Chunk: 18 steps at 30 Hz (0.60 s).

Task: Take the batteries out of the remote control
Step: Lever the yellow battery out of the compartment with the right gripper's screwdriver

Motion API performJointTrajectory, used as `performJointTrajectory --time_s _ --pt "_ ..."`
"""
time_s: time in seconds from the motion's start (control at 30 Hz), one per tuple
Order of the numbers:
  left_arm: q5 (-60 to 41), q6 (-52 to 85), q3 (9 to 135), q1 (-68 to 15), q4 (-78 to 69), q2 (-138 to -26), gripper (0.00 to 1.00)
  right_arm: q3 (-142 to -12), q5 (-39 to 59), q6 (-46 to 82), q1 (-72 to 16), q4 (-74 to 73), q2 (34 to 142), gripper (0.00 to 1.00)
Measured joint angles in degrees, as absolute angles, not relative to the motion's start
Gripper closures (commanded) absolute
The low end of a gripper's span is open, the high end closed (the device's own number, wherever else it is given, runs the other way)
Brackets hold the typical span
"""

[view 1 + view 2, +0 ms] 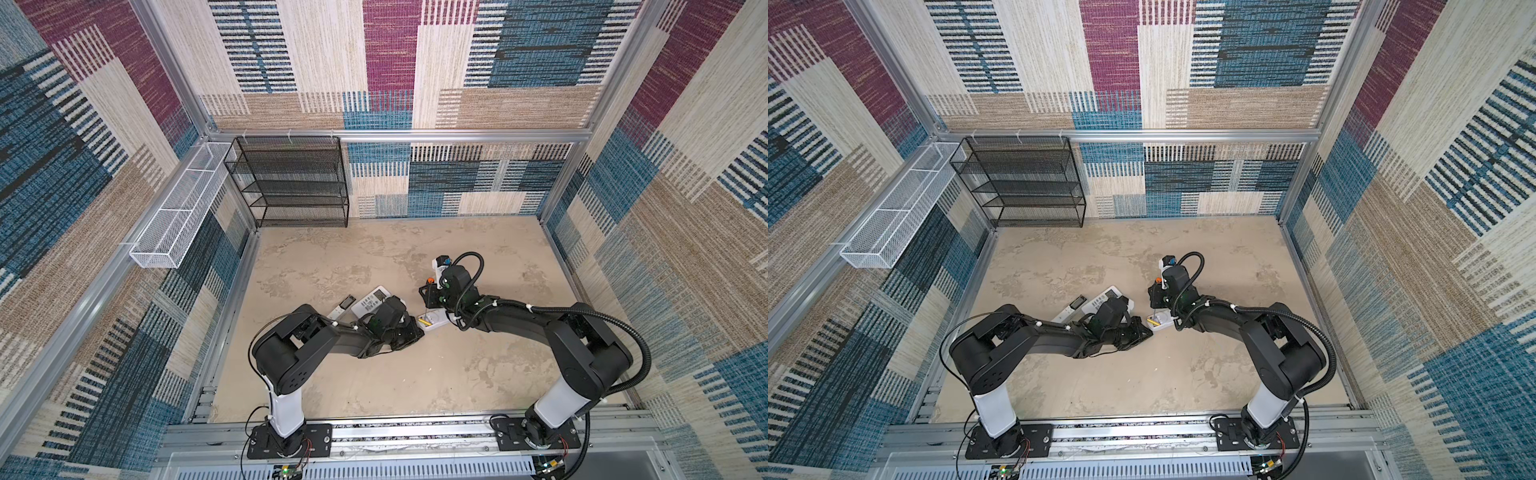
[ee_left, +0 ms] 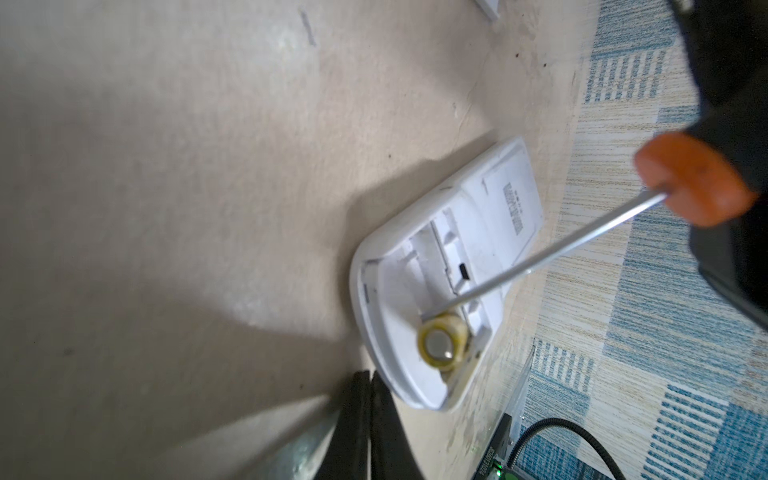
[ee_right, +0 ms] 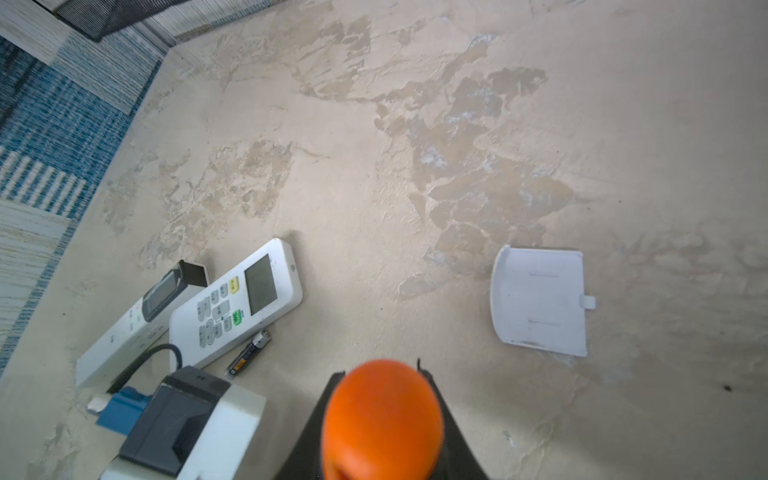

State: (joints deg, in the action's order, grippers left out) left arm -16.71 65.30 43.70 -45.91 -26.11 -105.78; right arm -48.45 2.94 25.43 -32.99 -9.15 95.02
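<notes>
A white remote control [image 2: 490, 232] lies face down with its battery compartment open. One yellow battery [image 2: 441, 347] sits in the compartment, seen end-on. My right gripper [image 3: 382, 374] is shut on the orange handle of a screwdriver [image 2: 698, 183]. The tip of the screwdriver's metal shaft [image 2: 540, 257] rests beside the yellow battery. My left gripper [image 2: 370, 415] is shut and empty, right at the remote's rounded end. A black battery [image 3: 249, 353] lies loose on the table. In both top views the remote [image 1: 436, 322] [image 1: 1160, 322] lies between the two grippers.
A wide white remote [image 3: 237, 303] lies face up beside the black battery, with a slimmer remote [image 3: 133, 328] behind it. A loose white battery cover [image 3: 540, 301] lies apart on the table. A black mesh rack [image 1: 291, 183] and a white wire basket [image 1: 178, 208] stand at the back left.
</notes>
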Motion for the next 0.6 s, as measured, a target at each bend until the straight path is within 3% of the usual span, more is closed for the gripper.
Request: performJointTrajectory --time_s 0.6 --pt "-16.4 66.26 41.34 -45.91 -28.71 -104.99 0.91 -55.22 0.99 20.69 -34.59 1.69 96.27 1.0"
